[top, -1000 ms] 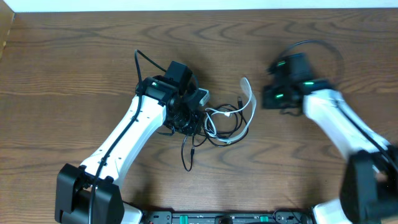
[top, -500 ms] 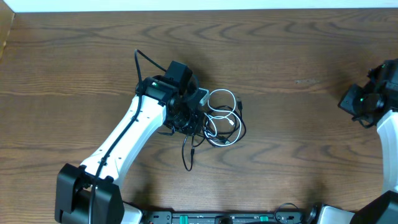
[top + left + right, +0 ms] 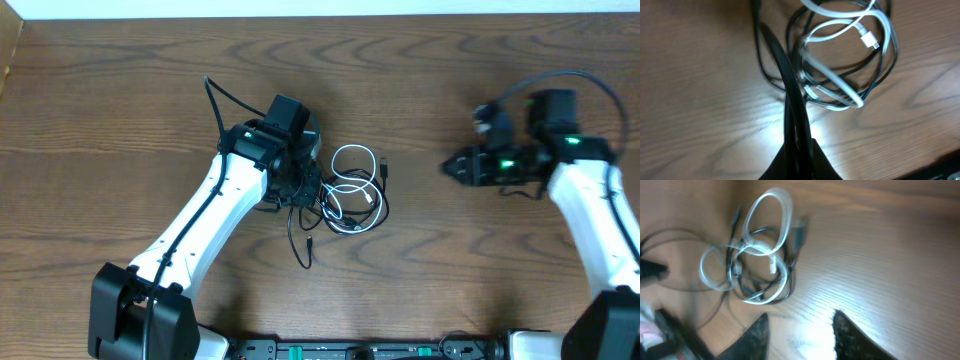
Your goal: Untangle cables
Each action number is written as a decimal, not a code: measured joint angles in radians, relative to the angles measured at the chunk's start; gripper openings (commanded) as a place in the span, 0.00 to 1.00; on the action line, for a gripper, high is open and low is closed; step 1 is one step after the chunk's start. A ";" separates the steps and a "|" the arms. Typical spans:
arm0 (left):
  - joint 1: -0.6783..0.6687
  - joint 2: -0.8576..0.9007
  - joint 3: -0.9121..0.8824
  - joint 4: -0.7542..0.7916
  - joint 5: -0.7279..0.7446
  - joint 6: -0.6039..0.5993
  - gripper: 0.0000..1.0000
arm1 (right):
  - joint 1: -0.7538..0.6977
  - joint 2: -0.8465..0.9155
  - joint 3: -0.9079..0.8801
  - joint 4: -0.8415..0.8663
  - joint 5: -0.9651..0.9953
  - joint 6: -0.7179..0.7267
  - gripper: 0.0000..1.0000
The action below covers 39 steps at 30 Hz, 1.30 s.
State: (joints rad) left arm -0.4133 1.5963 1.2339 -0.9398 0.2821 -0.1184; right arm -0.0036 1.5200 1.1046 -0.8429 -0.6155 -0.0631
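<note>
1. My left gripper (image 3: 302,183): fingers pressed together at the tangle's left edge.
2. My right gripper (image 3: 800,317): spread, empty, well right of it.
3. Thin white looped cord (image 3: 352,186) and thin black cord (image 3: 292,230) lie intertwined on the brown wooden table (image 3: 450,280).

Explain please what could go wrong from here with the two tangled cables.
1. The left fingers are shut at the edge of the tangle, where the white cable and black cable loop through each other; a pull may tighten it or drag everything.
2. The right fingers stand open, apart from it; on such thin cords they might catch both, or none.
</note>
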 measured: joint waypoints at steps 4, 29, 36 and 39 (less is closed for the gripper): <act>0.000 0.000 0.000 0.027 0.037 -0.013 0.08 | 0.147 0.066 0.000 0.021 -0.023 -0.045 0.53; 0.000 0.000 0.000 0.031 0.064 -0.013 0.08 | 0.550 0.307 0.000 0.453 -0.013 0.126 0.01; 0.000 0.000 0.000 0.024 0.029 -0.014 0.08 | 0.569 0.307 0.002 0.301 0.272 0.304 0.01; 0.000 0.000 0.000 0.011 -0.031 -0.016 0.08 | 0.549 0.306 0.001 0.200 0.443 0.360 0.01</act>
State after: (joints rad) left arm -0.4133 1.5963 1.2339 -0.9291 0.2516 -0.1349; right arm 0.5449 1.8256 1.1053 -0.6430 -0.1726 0.2974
